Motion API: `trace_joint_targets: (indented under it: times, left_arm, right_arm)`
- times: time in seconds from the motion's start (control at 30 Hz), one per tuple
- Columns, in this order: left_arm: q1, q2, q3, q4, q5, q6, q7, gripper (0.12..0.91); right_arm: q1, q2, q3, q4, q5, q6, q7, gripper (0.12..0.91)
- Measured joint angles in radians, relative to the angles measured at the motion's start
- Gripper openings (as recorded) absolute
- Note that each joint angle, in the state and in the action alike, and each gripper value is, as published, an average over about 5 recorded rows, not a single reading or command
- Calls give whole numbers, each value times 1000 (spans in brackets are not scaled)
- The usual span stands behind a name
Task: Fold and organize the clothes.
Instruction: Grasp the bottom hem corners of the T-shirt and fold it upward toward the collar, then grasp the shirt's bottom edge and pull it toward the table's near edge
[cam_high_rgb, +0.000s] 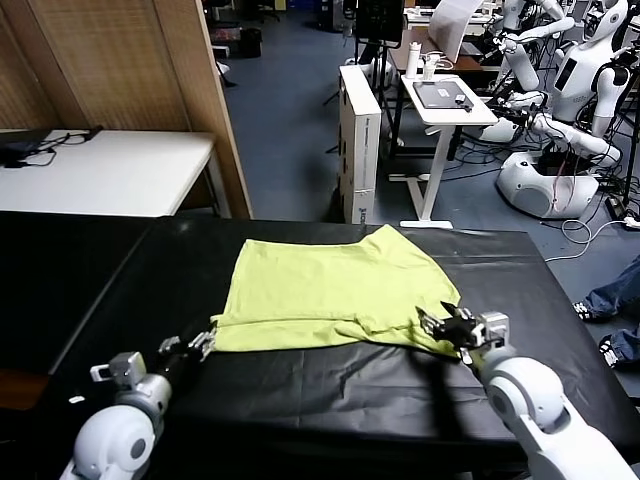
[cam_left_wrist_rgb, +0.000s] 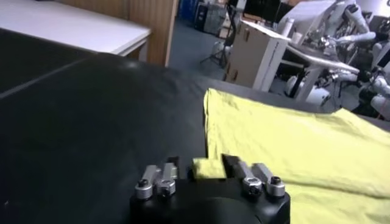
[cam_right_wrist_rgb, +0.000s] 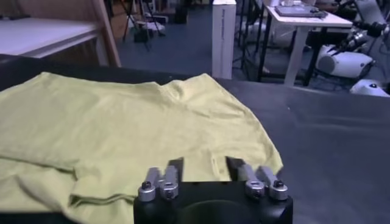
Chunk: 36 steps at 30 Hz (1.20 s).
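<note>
In the left wrist view the T-shirt (cam_left_wrist_rgb: 292, 146) runs off the picture's right and lower edges, so its far sleeve and hem are not seen, and the left gripper (cam_left_wrist_rgb: 206, 167) covers part of its near corner. In the right wrist view the right gripper (cam_right_wrist_rgb: 204, 165) hides the shirt's near edge, and the fabric is cut off at the left edge. Its inner label cannot be made out.
</note>
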Motion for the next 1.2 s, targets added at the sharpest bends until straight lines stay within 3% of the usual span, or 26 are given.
trace_joint_targets:
  times: [0.1, 0.37, 0.93, 1.03, 1.2]
  left_arm:
    - [34, -14, -3, -23, 9, 0, 2, 898]
    - [74, -50, 15, -36, 42, -4, 13, 907]
    - [65, -65, 39, 0, 65, -18, 24, 872]
    - [65, -66, 41, 3, 69, -21, 25, 861]
    - [63, -67, 46, 6, 75, -23, 28, 854]
  right_arm:
    - [-49, -18, 31, 13, -1, 5, 0, 907]
    - [-117, -32, 50, 28, -14, 7, -10, 896]
    - [-150, -37, 21, 33, -54, 5, -32, 632]
    - [-153, -37, 19, 33, -58, 5, -34, 559]
    - [-152, -37, 20, 32, -59, 6, -34, 287]
